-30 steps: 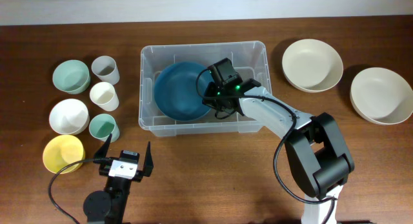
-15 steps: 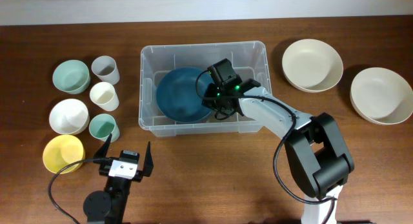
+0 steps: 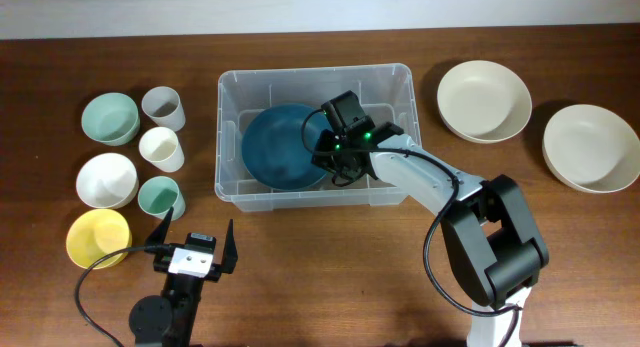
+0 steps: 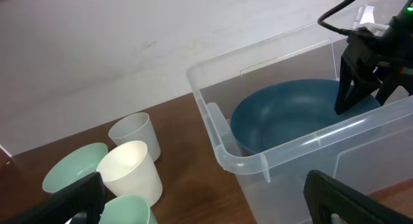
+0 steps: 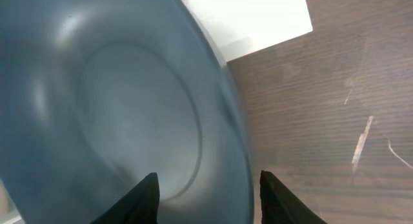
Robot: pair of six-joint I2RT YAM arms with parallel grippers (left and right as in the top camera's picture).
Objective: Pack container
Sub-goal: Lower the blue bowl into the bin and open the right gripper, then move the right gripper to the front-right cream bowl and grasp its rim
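Observation:
The clear plastic container [image 3: 228, 137] stands at the table's middle with a dark blue bowl [image 3: 280, 147] inside it. My right gripper [image 3: 325, 152] is down in the container at the bowl's right side. In the right wrist view its fingers [image 5: 208, 192] are open, spread over the blue bowl's [image 5: 116, 108] rim, with the container's white label [image 5: 251, 17] beyond. My left gripper [image 3: 195, 232] is open and empty in front of the container. The left wrist view shows the container's corner [image 4: 258, 162], the bowl [image 4: 290, 111] and the right gripper [image 4: 361, 82].
Left of the container stand a mint bowl [image 3: 110, 118], a grey cup [image 3: 163, 108], a cream cup [image 3: 161, 148], a white bowl [image 3: 106, 179], a green cup [image 3: 160, 197] and a yellow bowl [image 3: 97, 237]. Two beige bowls [image 3: 484, 100] [image 3: 590, 147] sit at the right.
The blue bowl has shifted slightly right and settled flatter in the container. The right gripper has barely moved. The left arm has not moved.

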